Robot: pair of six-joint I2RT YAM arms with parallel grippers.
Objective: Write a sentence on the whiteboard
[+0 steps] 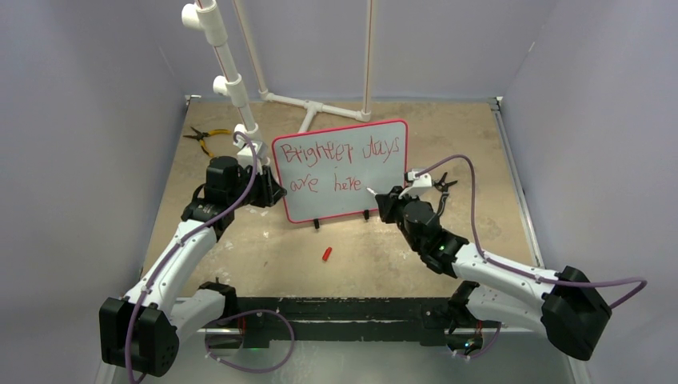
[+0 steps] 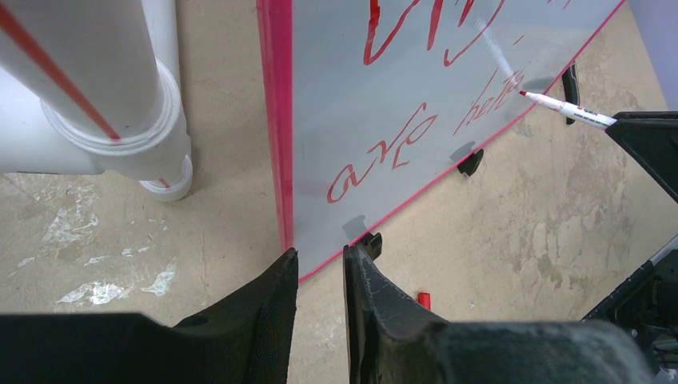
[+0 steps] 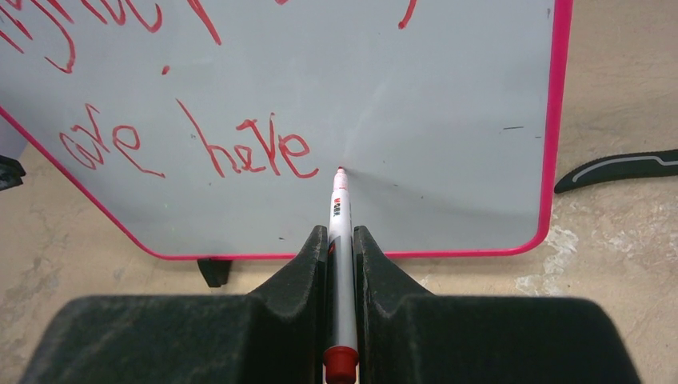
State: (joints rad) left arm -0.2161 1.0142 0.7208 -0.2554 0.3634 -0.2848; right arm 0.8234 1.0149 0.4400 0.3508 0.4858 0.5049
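On the tan table point(image 1: 264, 248) stands the whiteboard point(image 1: 384, 200), the sentence point(image 1: 320, 152) in 2 red rows. Left fingers point(image 2: 272, 320) are part open and empty near its left edge; right fingers point(image 3: 296, 280) grip a marker point(image 3: 340, 232), tip touching just after "here".

Even overhead light, soft shadows; faint glare on whiteboard point(image 3: 448, 104); frames sharp

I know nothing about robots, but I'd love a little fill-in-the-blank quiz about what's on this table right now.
1. The sentence on the whiteboard is written in ___ ink.
2. Its words make ___ rows.
3. The last word reads ___.
4. The marker sits in the jaws of the ___ arm.
Missing words: red, two, here, right.
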